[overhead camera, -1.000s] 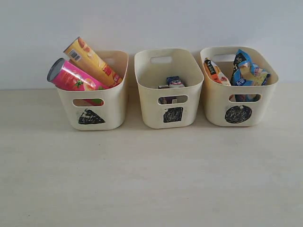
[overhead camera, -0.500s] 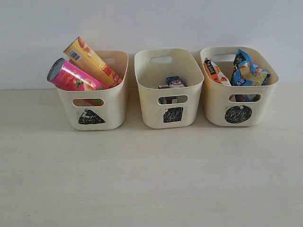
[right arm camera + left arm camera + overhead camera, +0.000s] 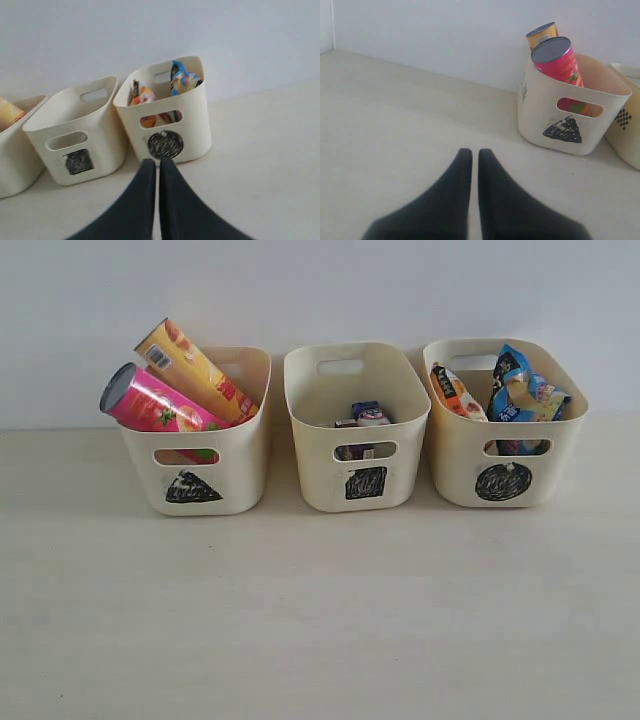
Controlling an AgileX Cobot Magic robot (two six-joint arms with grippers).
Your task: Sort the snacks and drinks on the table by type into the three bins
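Note:
Three cream bins stand in a row at the back of the table [image 3: 320, 620]. The triangle bin [image 3: 240, 455] holds the pink tube [image 3: 150, 403] and the yellow-orange tube [image 3: 190, 365], both leaning out. The square bin [image 3: 310, 475] holds the white-blue carton [image 3: 370, 412]; a dark carton [image 3: 352, 452] shows through its handle. The circle bin [image 3: 455, 465] holds the orange-cream packet [image 3: 455, 390] and the blue packet [image 3: 520, 388]. Neither arm shows in the exterior view. My left gripper [image 3: 470, 151] is shut and empty above bare table, short of the triangle bin [image 3: 540, 120]. My right gripper [image 3: 155, 160] is shut and empty, in front of the circle bin [image 3: 197, 120].
A plain white wall runs right behind the bins. The table's front half is bare pale wood. In the left wrist view, the edge of the square bin [image 3: 625, 135] shows beside the triangle bin; in the right wrist view, the square bin [image 3: 105, 135] stands beside the circle bin.

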